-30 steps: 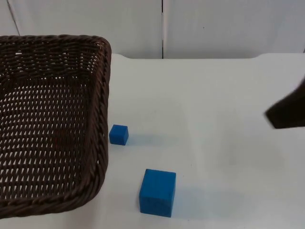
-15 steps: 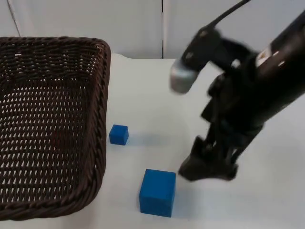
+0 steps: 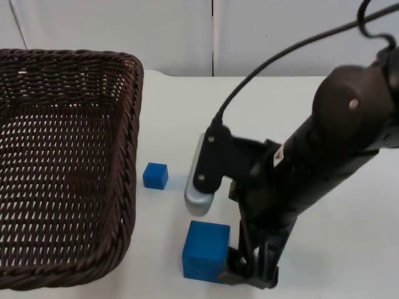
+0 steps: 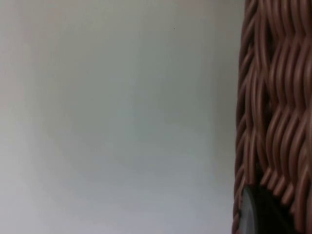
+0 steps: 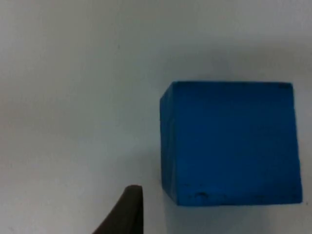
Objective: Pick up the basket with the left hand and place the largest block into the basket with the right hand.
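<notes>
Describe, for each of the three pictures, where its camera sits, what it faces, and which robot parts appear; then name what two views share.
Top view: fixed above, facing down and forward at the table, basket, small block and big block; right gripper beside it.
Left wrist view: on the left arm, facing the basket's weave; one fingertip.
Right wrist view: on the right arm, facing the big block; one fingertip.
Shared: top and right wrist, the big block.

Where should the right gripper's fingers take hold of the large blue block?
On two opposite upright faces of the large blue block, coming down from above. It sits flat on the table apart from the small block and basket; the right gripper is beside it.
</notes>
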Motion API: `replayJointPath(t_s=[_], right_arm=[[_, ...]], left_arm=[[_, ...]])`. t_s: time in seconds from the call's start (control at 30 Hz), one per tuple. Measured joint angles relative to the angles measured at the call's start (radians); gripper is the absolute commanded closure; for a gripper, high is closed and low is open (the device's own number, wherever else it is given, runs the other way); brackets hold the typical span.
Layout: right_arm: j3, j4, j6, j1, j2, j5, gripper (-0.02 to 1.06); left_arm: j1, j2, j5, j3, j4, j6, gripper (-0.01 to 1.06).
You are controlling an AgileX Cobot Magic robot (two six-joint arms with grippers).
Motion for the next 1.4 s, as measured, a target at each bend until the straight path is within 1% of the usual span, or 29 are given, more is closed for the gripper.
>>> replayJointPath(t_s=[0.2,0.27,0.3,0.37,0.4,0.43,0.5,0.53,0.77,0.87,0.93,0.97,1.0,1.03,1.1,1.13,1.17,1.2,1.23,1.27,1.4], right_arm=[[-0.059,0.009,-0.013,0.000,0.080,0.018,-0.01],[-0.086,0.042,-0.038,0.000,0.098,0.031,-0.01],[-0.086,0.042,-0.038,0.000,0.098,0.031,-0.01],[-0.111,0.106,-0.102,0.000,0.116,0.062,-0.01],[-0.124,0.170,-0.161,0.000,0.127,0.077,-0.01],[-0.126,0.202,-0.191,0.000,0.133,0.078,-0.01],[-0.128,0.218,-0.206,0.000,0.135,0.078,-0.01],[-0.130,0.249,-0.233,0.000,0.140,0.070,-0.01],[-0.130,0.259,-0.256,0.000,0.140,0.069,-0.01],[-0.130,0.263,-0.256,0.000,0.140,0.069,0.01],[-0.130,0.263,-0.253,0.000,0.140,0.069,0.10],[-0.130,0.263,-0.253,0.000,0.140,0.069,0.20],[-0.130,0.263,-0.253,0.000,0.140,0.069,0.20],[-0.130,0.263,-0.253,0.000,0.140,0.069,0.35],[-0.130,0.263,-0.253,0.000,0.140,0.069,0.60],[-0.130,0.263,-0.253,0.000,0.140,0.069,0.76],[-0.130,0.265,-0.247,0.000,0.140,0.069,0.76],[-0.130,0.265,-0.240,0.000,0.140,0.069,0.89],[-0.130,0.267,-0.232,0.000,0.140,0.069,0.99],[-0.132,0.267,-0.227,0.000,0.140,0.071,1.04],[-0.132,0.267,-0.218,0.000,0.114,0.102,1.05]], left_arm=[[0.000,0.000,-0.002,0.000,0.001,0.000,1.05],[0.000,0.000,-0.002,0.000,0.003,0.000,1.05],[0.000,0.000,-0.002,0.000,0.003,0.000,1.05],[0.000,0.000,-0.002,0.000,0.005,0.000,1.05],[0.000,0.000,-0.002,0.000,0.005,0.000,1.05],[0.000,0.000,-0.002,0.000,0.005,0.000,1.05],[0.000,0.000,-0.002,0.000,0.005,0.000,1.05],[0.000,0.000,-0.002,0.000,0.007,0.000,1.05],[0.000,0.000,-0.004,0.000,0.007,0.000,1.05],[0.000,0.000,-0.006,0.000,0.007,0.000,1.05],[0.000,0.000,-0.006,0.000,0.007,0.000,1.05],[0.000,0.000,-0.006,0.000,0.007,0.000,1.05],[0.000,0.000,-0.006,0.000,0.007,0.000,1.05],[0.000,0.000,-0.006,0.000,0.007,0.000,1.05],[0.000,0.000,-0.006,0.000,0.007,0.000,1.05],[0.000,0.000,-0.006,0.000,0.007,0.000,1.05],[0.000,0.000,-0.006,0.000,0.007,0.000,1.05],[0.000,0.000,-0.006,0.000,0.007,0.000,1.05],[0.000,0.000,-0.006,0.000,0.007,0.000,1.05],[0.000,0.000,-0.008,0.000,0.007,0.000,1.05],[0.000,0.000,-0.012,0.000,0.007,0.000,1.05]])
